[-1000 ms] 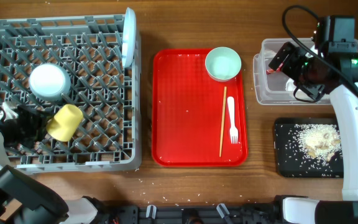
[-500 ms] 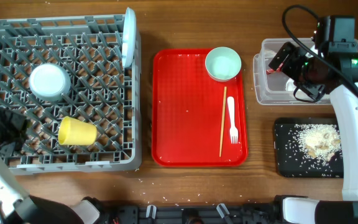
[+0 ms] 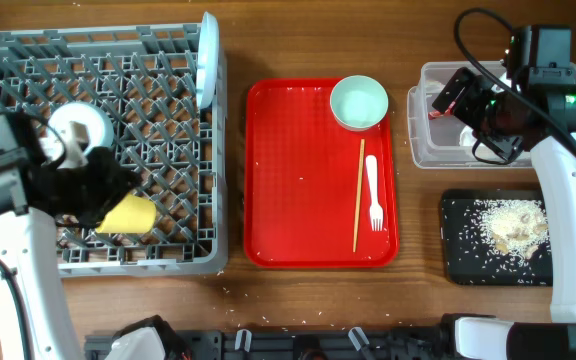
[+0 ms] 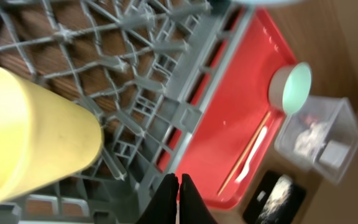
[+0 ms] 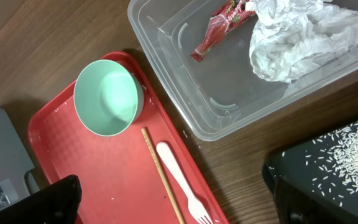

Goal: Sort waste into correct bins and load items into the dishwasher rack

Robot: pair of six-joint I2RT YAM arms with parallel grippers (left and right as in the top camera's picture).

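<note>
Two bowls are in view, a whitish bowl (image 3: 76, 128) and a light green bowl (image 3: 358, 102), with one pale blue plate (image 3: 207, 58), one yellow cup (image 3: 133, 215), one white fork (image 3: 373, 190) and a single line of chopsticks (image 3: 358, 195), one stick or a pressed pair, I cannot tell. There is one dishwasher rack (image 3: 148, 60), one red serving tray (image 3: 298, 170), one clear tub (image 3: 423, 150) and one black tray (image 3: 458, 260). The waste is one red wrapper (image 5: 219, 28), one napkin (image 5: 297, 31) and one scatter of rice (image 3: 508, 225).
</note>
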